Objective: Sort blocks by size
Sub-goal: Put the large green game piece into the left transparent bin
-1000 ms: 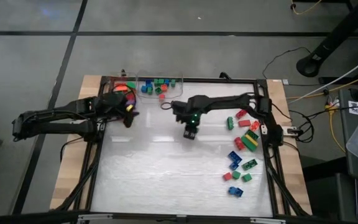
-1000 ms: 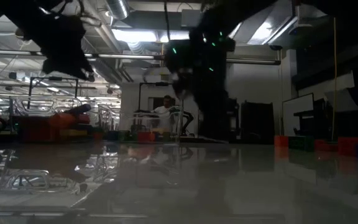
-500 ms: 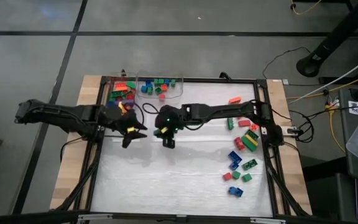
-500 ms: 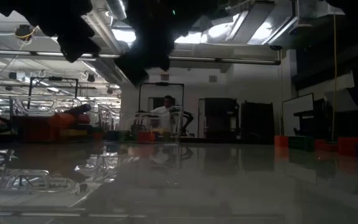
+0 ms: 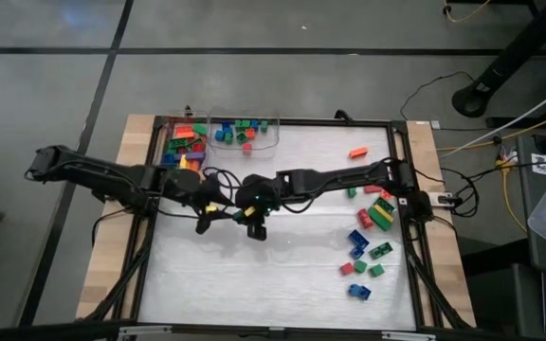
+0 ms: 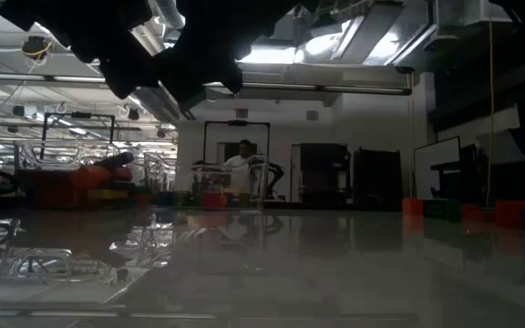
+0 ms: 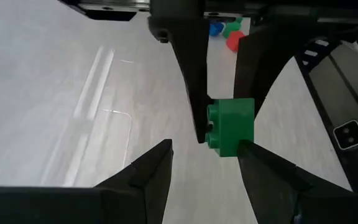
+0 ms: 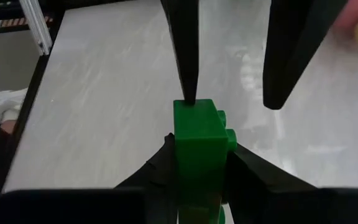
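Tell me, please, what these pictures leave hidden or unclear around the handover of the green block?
- High view: green block hidden beneath the meeting left gripper and right gripper.
- Low view: both grippers only dark silhouettes against ceiling lights.
- Right wrist view: block's lower end cut off by the picture edge.

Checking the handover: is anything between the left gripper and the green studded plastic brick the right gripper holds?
Nothing visible: the open left gripper is right at the green studded plastic brick, which the right gripper pinches.
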`<state>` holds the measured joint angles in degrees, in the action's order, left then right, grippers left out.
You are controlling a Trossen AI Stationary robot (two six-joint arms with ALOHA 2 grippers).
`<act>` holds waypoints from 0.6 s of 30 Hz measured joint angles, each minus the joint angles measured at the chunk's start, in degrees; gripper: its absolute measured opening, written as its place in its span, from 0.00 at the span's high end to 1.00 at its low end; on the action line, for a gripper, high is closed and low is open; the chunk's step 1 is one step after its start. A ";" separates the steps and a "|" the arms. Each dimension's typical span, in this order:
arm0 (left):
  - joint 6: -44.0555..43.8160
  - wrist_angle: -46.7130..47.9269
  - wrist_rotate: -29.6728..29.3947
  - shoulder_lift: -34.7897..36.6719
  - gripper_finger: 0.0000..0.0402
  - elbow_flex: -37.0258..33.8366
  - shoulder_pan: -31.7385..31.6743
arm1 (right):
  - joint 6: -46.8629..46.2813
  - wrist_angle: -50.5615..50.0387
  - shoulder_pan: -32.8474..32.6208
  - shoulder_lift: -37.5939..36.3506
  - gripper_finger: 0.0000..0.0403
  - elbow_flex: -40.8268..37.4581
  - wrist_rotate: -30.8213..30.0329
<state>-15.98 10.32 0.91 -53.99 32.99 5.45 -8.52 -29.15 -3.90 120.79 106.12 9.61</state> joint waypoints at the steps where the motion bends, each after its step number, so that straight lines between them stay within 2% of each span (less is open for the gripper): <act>1: 0.10 -0.73 -0.02 -0.86 0.57 0.00 0.31 | -0.52 -0.39 0.02 0.00 0.76 -0.02 -0.05; 11: 0.02 -2.83 0.04 -3.13 0.57 0.00 1.27 | -6.35 -4.09 0.17 0.00 0.75 0.05 -3.00; 18: -0.03 -2.74 0.08 -3.13 0.57 0.00 1.24 | -6.94 -8.55 0.17 0.00 0.75 0.07 -2.93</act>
<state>-16.01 7.57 0.98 -57.12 32.99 6.69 -15.46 -37.70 -3.73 120.79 106.19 6.68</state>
